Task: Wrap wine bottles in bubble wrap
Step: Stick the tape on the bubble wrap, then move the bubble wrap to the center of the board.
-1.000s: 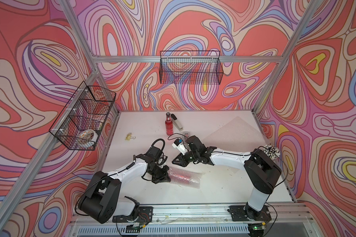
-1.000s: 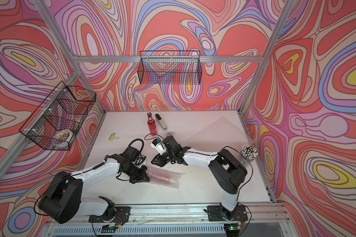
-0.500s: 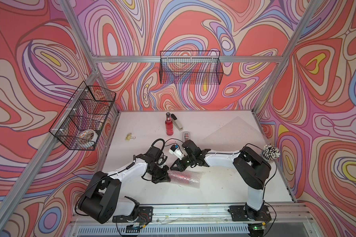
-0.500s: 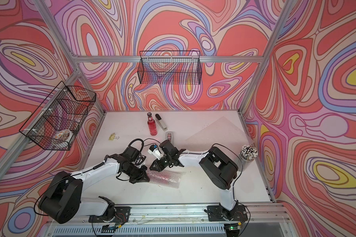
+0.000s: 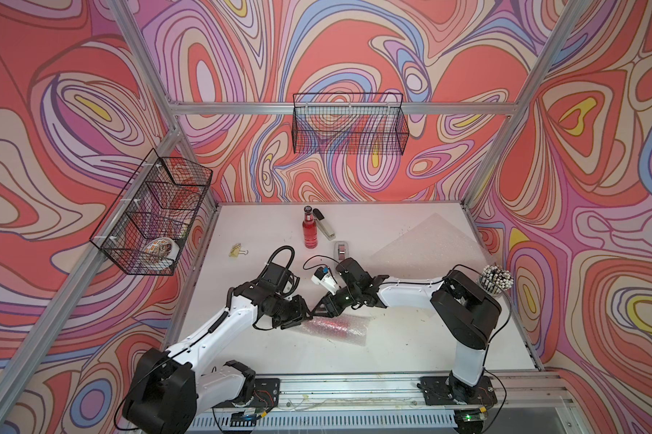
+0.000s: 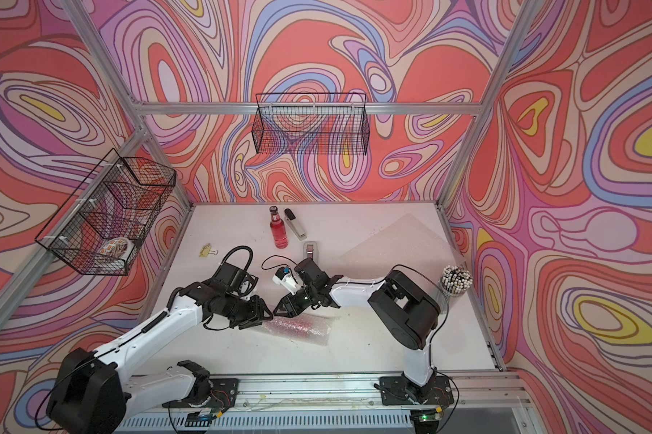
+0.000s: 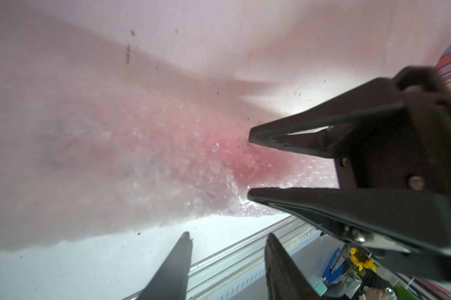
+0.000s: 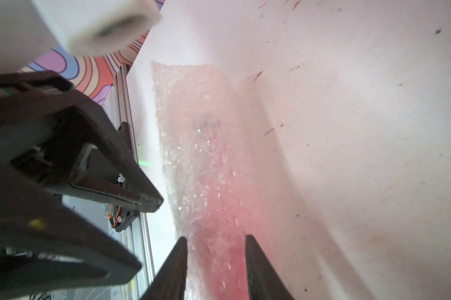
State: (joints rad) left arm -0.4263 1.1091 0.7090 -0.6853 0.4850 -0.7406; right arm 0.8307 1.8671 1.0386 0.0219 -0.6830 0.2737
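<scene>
Both pairs of jaws gape empty beside crinkly bubble wrap (image 5: 350, 331) rolled round a pink bottle (image 5: 327, 324).

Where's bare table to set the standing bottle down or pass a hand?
Free: the front strip between the wrapped bottle and the front rail; the back-left corner between the binder clip and the standing bottle. Crowded: the centre, where left gripper and right gripper meet at its end; the back middle with stapler and tape dispenser.
</scene>
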